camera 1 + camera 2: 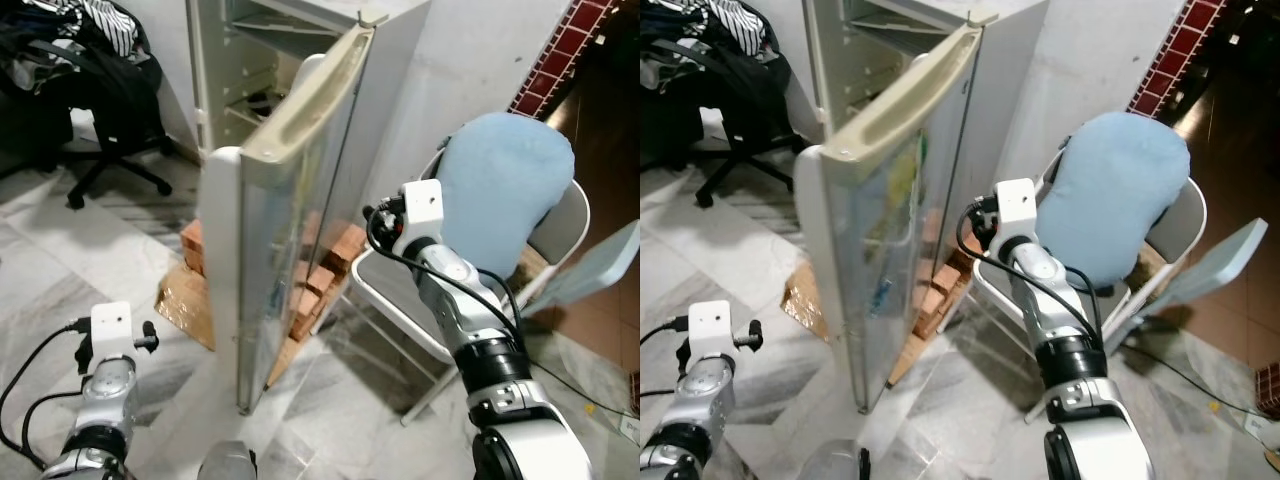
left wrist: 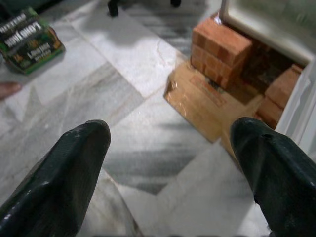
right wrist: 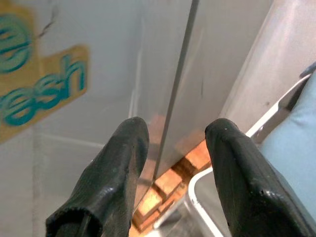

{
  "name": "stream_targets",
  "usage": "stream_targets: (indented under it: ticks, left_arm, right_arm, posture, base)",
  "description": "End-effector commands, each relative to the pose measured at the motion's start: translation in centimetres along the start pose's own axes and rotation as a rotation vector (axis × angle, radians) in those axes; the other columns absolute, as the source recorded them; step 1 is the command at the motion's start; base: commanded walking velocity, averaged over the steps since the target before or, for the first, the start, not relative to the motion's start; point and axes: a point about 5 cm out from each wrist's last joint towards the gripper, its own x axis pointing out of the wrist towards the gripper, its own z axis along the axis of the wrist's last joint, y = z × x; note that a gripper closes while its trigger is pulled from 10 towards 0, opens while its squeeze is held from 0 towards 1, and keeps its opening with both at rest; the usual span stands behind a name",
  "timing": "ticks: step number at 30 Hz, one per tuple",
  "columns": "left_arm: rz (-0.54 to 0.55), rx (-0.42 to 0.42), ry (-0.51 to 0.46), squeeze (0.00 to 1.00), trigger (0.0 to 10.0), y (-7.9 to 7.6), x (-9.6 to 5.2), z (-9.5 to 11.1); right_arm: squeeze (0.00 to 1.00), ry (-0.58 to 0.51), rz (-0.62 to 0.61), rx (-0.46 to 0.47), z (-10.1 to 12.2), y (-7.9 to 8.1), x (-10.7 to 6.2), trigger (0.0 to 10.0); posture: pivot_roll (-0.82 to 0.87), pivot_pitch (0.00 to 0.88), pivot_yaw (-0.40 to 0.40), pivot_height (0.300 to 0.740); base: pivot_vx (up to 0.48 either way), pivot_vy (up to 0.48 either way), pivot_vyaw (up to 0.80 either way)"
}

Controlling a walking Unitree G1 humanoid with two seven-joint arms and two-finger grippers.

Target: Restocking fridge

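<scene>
1. White fridge point(image 1: 400, 90) stands at the far centre, raised on red bricks point(image 1: 330, 262) with cardboard point(image 1: 185, 300) beneath; shelves visible inside.
2. Fridge door point(image 1: 285, 230) hangs wide open, edge toward the camera, cream handle along its top.
3. Right gripper point(image 3: 173, 163) is raised at the door's right side, near its outer face; fingers apart, nothing between them. A yellow sticker point(image 3: 39, 79) with teal letters shows on that face.
4. Left gripper point(image 2: 168, 163) is low on the near left, over the marble floor point(image 1: 60, 280); fingers spread wide, empty.
5. Folding chair point(image 1: 400, 300) with a blue cushion point(image 1: 500, 190) stands right of the fridge, just behind the right arm.
6. Black office chair point(image 1: 110, 120) with clothes piled on it, far left.
7. Green box point(image 2: 29, 39) lies on the floor in the left wrist view.
</scene>
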Motion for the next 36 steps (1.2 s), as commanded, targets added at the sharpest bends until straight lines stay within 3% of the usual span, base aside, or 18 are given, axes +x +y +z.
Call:
stream_targets:
  ticks: [1,6,11,20,22,23,24,25,26,28,30,31,36]
  left_arm:
    - [-0.003,0.007,-0.009,0.0,10.0,0.0,-0.1,0.0]
    - [0.004,0.019,-0.009,0.0,10.0,0.0,-0.1,0.0]
    - [0.004,0.006,0.004,0.0,10.0,0.0,-0.1,-0.1]
    - [0.007,0.012,0.016,0.0,10.0,0.1,-0.1,-0.3]
    - [0.007,0.014,0.013,0.0,10.0,0.1,-0.2,-0.2]
    - [-0.005,0.036,0.005,0.0,10.0,0.1,-0.2,-0.2]
    - [-0.005,0.036,0.005,0.0,10.0,0.1,-0.2,-0.2]
    - [-0.009,0.044,0.01,0.0,10.0,0.0,-0.2,-0.4]
    - [-0.01,0.044,0.013,0.0,10.0,0.0,-0.2,-0.4]
    - [-0.011,0.043,0.017,0.0,10.0,0.0,-0.2,-0.4]
    - [-0.015,0.045,0.017,0.0,10.0,-0.1,-0.2,-0.4]
    - [-0.016,0.046,0.017,0.0,10.0,-0.2,-0.1,-0.3]
    - [-0.015,0.047,0.017,0.0,10.0,-0.2,-0.1,-0.3]
  right_arm:
    - [0.0,0.011,-0.028,0.017,-0.3,-0.5,0.0,10.0]
    - [0.0,0.017,-0.039,0.01,-0.5,-0.5,0.0,10.0]
    - [0.0,0.034,-0.031,0.029,-0.7,-0.4,0.0,10.0]
    - [0.0,0.105,0.059,0.066,-1.1,0.4,0.3,10.0]
    - [0.0,0.088,0.176,0.127,-0.5,1.7,0.3,10.0]
    - [0.0,0.076,0.524,0.324,1.1,4.8,-1.2,10.0]
    - [0.0,0.076,0.524,0.324,1.1,4.8,-1.2,10.0]
    - [0.0,0.036,0.772,0.37,2.5,6.3,-3.1,10.0]
    - [0.0,0.024,0.802,0.358,2.8,6.4,-3.4,10.0]
    - [0.0,0.033,0.778,0.317,2.4,6.0,-3.3,10.0]
    - [0.0,0.087,0.664,0.241,0.9,5.0,-2.4,10.0]
    - [0.0,0.149,0.548,0.154,-0.7,3.9,-1.6,10.0]
    - [0.0,0.212,0.405,0.081,-2.1,2.3,-1.3,10.0]
  posture:
    - [0.12,0.0,-0.125,0.74]
    - [0.11,0.0,-0.122,0.74]
    - [0.11,0.0,-0.119,0.74]
    - [0.11,0.0,-0.118,0.74]
    - [0.11,0.0,-0.117,0.74]
    - [0.11,0.0,-0.116,0.74]
    - [0.11,0.0,-0.116,0.74]
    - [0.11,0.0,-0.114,0.74]
    - [0.11,0.0,-0.114,0.74]
    - [0.11,0.0,-0.114,0.74]
    - [0.11,0.0,-0.114,0.74]
    - [0.11,0.0,-0.114,0.74]
    - [0.11,0.0,-0.111,0.74]
  base:
    - [0.0,0.0,0.8]
    - [0.0,0.0,0.8]
    - [0.0,0.48,0.71]
    - [0.0,0.48,0.0]
    - [0.0,0.48,0.0]
    - [0.0,0.0,0.0]
    - [0.0,0.0,0.0]
    - [0.0,0.0,0.0]
    - [0.0,0.0,0.0]
    - [0.0,0.0,0.0]
    - [0.0,0.0,0.0]
    - [0.0,0.0,0.0]
    - [0.0,0.0,0.0]
